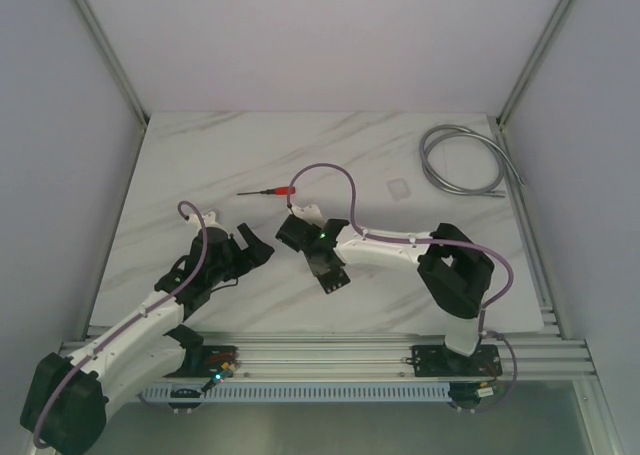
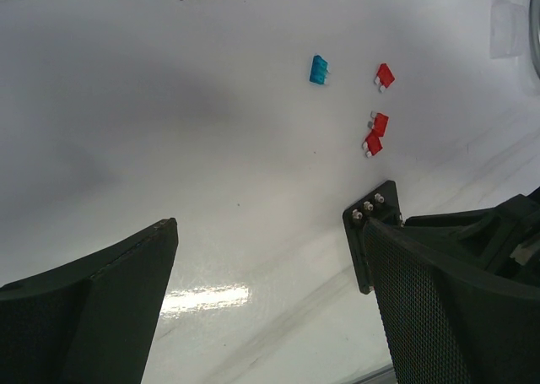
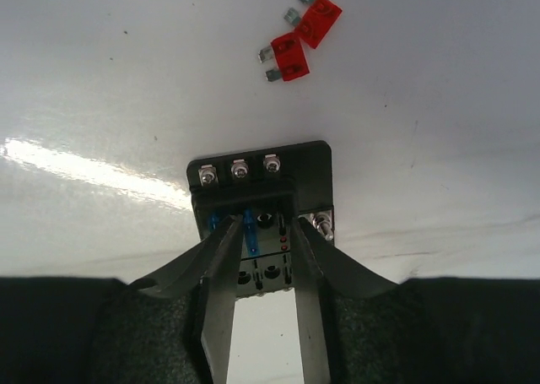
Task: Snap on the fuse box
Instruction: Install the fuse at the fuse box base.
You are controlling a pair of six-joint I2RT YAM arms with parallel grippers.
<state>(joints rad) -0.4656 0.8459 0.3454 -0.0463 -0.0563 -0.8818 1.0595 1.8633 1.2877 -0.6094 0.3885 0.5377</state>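
I'm seeing the marble table bearing the fuse box, loose fuses, a screwdriver, clear lid and coiled cable.

Fuse box flat on table, mid-table, right gripper fingertips over its near half. Two fuses side by side just beyond it. Screwdriver farther back, left; lid back right; coiled cable in far right corner.
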